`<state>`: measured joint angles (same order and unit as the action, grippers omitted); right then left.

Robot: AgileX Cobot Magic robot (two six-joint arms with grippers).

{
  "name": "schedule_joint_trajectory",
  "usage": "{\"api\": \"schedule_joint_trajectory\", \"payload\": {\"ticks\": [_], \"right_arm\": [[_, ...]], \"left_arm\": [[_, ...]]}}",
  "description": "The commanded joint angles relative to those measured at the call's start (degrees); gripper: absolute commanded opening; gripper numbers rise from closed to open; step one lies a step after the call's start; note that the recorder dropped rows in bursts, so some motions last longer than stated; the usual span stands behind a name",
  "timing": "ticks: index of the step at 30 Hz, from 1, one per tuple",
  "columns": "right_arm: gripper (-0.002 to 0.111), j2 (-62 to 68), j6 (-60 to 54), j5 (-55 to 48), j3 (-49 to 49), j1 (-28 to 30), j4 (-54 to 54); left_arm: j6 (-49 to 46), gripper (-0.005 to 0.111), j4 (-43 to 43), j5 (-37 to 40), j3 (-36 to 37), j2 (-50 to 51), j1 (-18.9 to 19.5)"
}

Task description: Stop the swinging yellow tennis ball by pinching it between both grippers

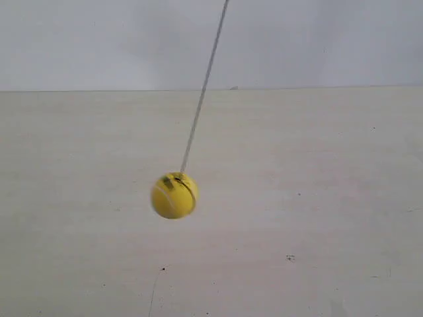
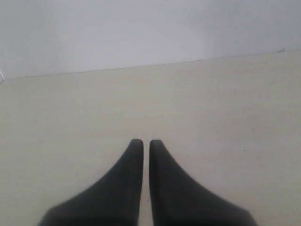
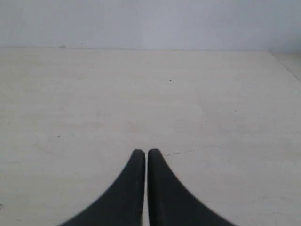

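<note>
The yellow tennis ball (image 1: 174, 195) hangs blurred from a thin string (image 1: 202, 89) that slants up to the top edge of the exterior view. No arm or gripper shows in that view. In the left wrist view my left gripper (image 2: 142, 142) is shut, its black wedge jaws nearly touching with nothing between them. My right gripper (image 3: 143, 152) in the right wrist view is shut too, holding nothing. Neither wrist view shows the ball.
A pale beige table (image 1: 317, 198) spreads under the ball, with small dark specks. A plain white wall (image 1: 99, 39) stands behind it. The table's far edge (image 3: 141, 48) and a corner at one side show in the right wrist view.
</note>
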<state>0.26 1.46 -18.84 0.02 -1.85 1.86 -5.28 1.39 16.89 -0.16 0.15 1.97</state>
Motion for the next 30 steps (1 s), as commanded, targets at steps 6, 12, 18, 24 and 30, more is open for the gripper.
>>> {"api": "schedule_joint_trajectory", "payload": {"ticks": [6,12,18,24,30], "right_arm": [[0.000,-0.26,4.66,16.86,-0.02,0.03,-6.60],[0.000,-0.26,19.01,39.79,-0.02,0.03,-17.60],[0.000,-0.26,30.50,45.70,-0.02,0.03,-17.12],[0.000,0.09,35.96,39.92,-6.61,0.03,6.33],[0.000,10.47,64.14,43.35,-12.29,0.03,45.46]], "left_arm": [[0.96,0.005,-7.57,-10.90,0.16,-0.15,0.18],[8.66,0.005,-7.94,-38.50,0.16,-0.15,0.18],[42.58,0.005,2.88,-41.57,-0.50,-0.15,0.18],[69.51,0.005,36.81,-45.30,-9.31,5.37,0.18],[81.32,0.005,57.95,-63.07,-15.32,22.30,0.18]]}}
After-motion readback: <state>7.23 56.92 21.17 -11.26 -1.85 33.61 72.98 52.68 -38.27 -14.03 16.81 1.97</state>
